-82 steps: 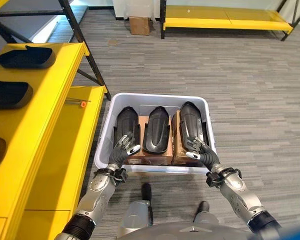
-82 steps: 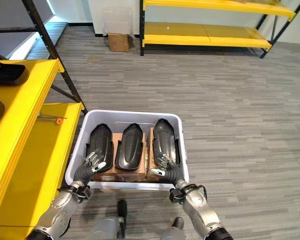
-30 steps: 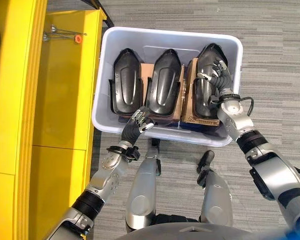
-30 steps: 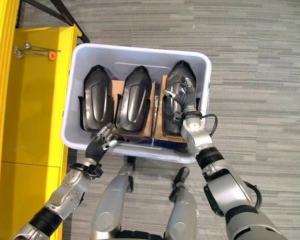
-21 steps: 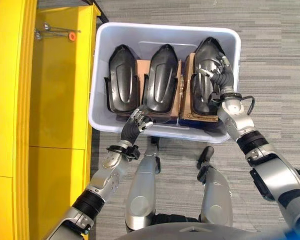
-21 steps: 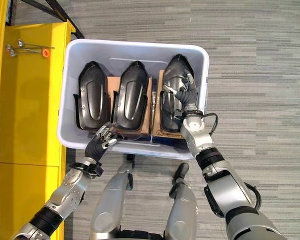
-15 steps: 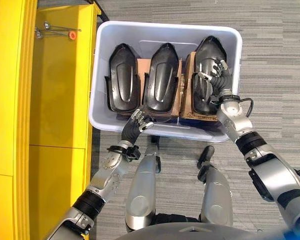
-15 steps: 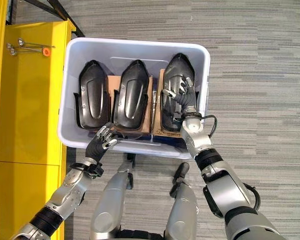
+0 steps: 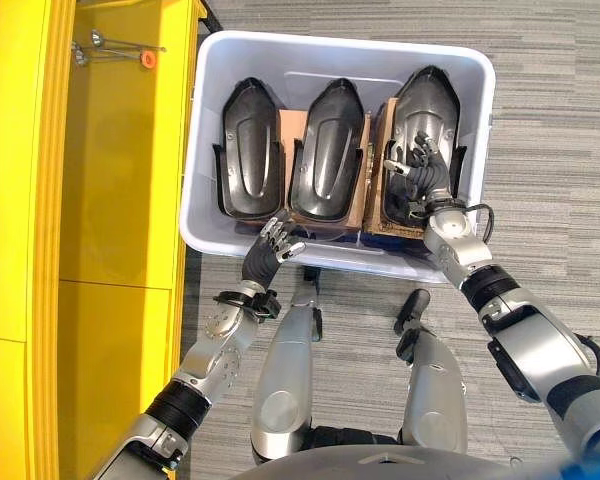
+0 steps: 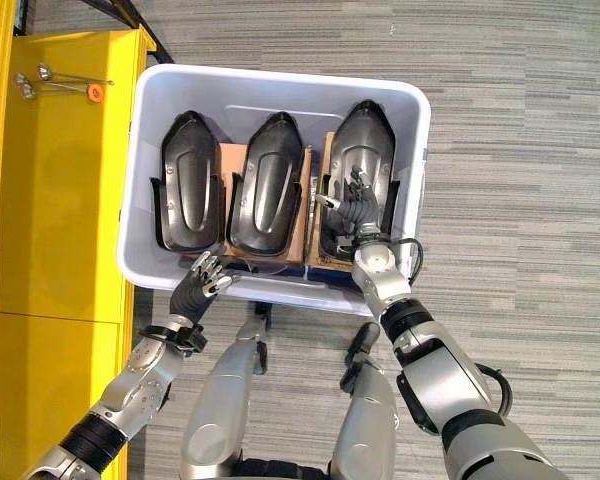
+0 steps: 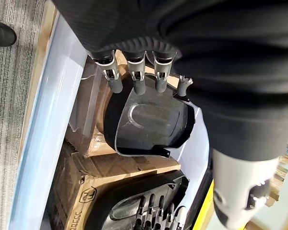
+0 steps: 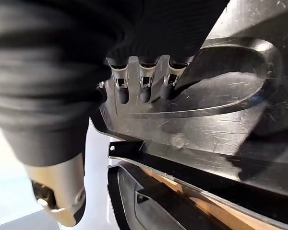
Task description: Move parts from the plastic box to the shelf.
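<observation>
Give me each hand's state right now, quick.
Left hand: open, holding nothing, at the plastic box's near rim.
Right hand: fingers open on the rightmost black part, not gripping it.

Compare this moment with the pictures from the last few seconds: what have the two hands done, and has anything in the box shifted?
The right hand went from the near end of the rightmost black part up along it, then drew back toward its near end, fingers open on it. The left hand pulled off the leftmost part to the box's near rim, fingers relaxed. All three parts stay in the plastic box.
</observation>
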